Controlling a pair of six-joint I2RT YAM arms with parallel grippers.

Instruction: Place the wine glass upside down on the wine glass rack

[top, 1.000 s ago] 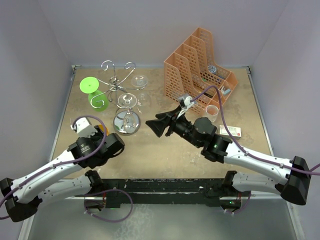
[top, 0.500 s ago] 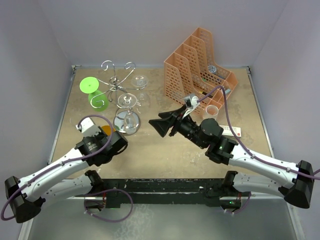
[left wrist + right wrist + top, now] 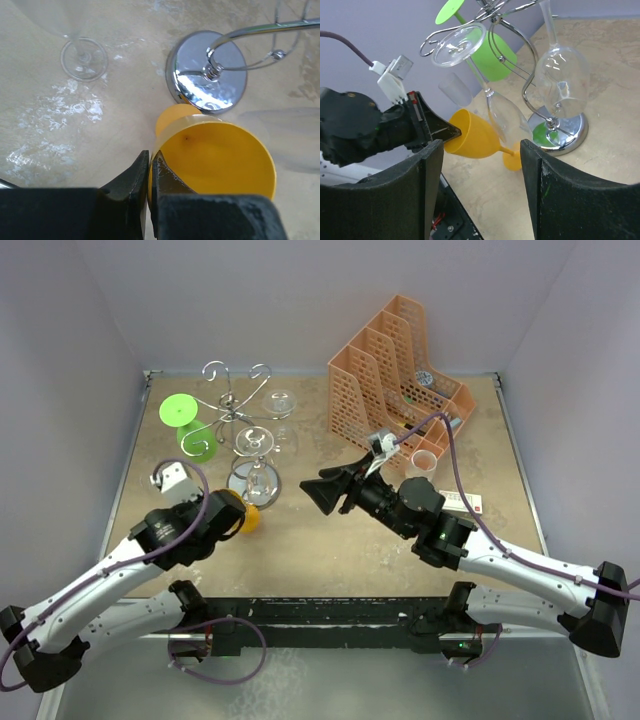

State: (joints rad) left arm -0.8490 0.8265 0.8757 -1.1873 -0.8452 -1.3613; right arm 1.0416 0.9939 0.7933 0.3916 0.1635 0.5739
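Note:
A yellow wine glass (image 3: 241, 513) is held tilted, its foot (image 3: 513, 161) on the table by the rack's round base (image 3: 210, 75). My left gripper (image 3: 148, 167) is shut on the glass's rim, one finger inside the bowl (image 3: 220, 155) and one outside. The silver wine glass rack (image 3: 240, 408) stands behind, with a green glass (image 3: 186, 426) and clear glasses (image 3: 256, 441) hanging upside down. My right gripper (image 3: 312, 492) hovers open to the right of the rack, empty, with the yellow glass (image 3: 476, 135) seen between its fingers.
An orange mesh file organiser (image 3: 398, 370) stands at the back right. A small pale cup (image 3: 425, 462) and a flat box (image 3: 461, 502) sit beside the right arm. Another clear glass foot (image 3: 84, 59) rests on the table left of the rack base.
My left gripper has shut on the yellow glass's rim, and the glass now shows further right, toward the rack base. The right gripper has barely moved.

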